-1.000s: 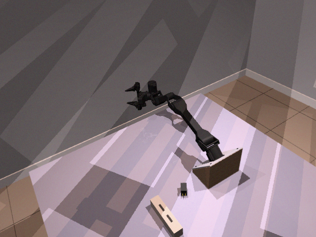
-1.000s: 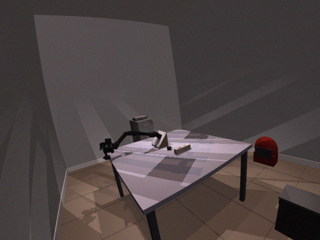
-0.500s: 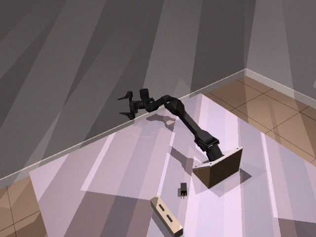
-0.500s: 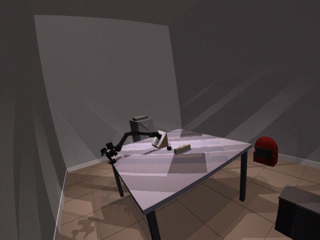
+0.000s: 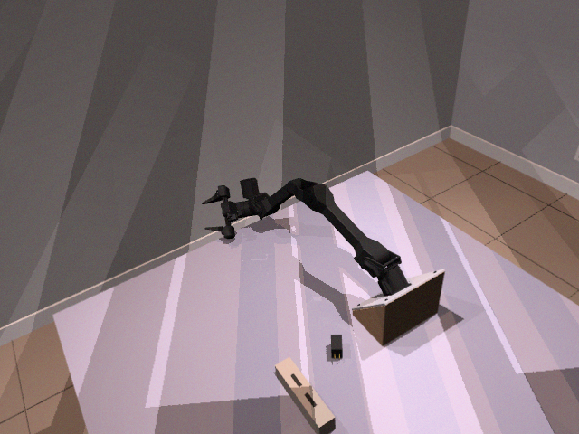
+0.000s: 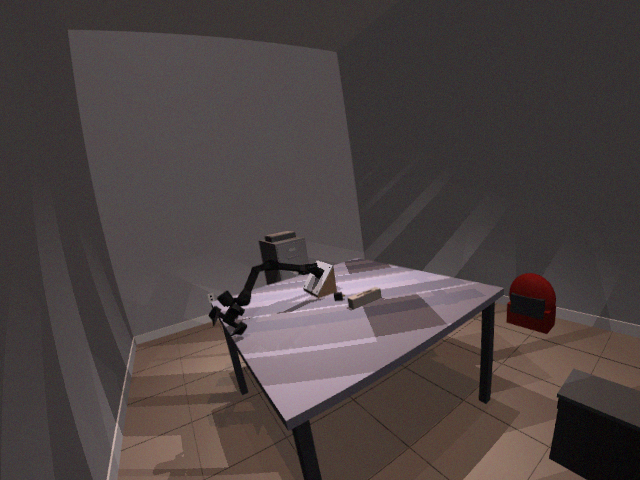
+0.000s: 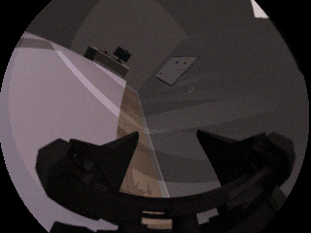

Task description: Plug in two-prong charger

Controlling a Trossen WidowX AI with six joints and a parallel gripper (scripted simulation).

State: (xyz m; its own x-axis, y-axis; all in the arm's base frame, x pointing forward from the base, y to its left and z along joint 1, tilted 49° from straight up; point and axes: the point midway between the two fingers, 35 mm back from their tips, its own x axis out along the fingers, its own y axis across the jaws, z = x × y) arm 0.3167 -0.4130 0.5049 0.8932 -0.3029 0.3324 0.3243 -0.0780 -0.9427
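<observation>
A small black charger (image 5: 336, 344) (image 6: 338, 296) with two brass prongs lies on the table between the arm's base and the power strip. The prongs point toward the bottom of the top view. The beige power strip (image 5: 305, 396) (image 6: 364, 298) lies at an angle on the table and shows two dark outlets on its top. My gripper (image 5: 204, 215) (image 7: 169, 134) is open and empty, near the table edge by the wall, far from the charger and the strip. Neither the charger nor the strip shows in the wrist view.
The arm's base stands on a wedge-shaped mount (image 5: 411, 310) (image 6: 327, 283) close to the charger. The table (image 5: 201, 326) (image 6: 310, 356) ends near the gripper. A cabinet (image 6: 290, 253), a red object (image 6: 532, 289) and a dark box (image 6: 594, 428) stand beyond the table.
</observation>
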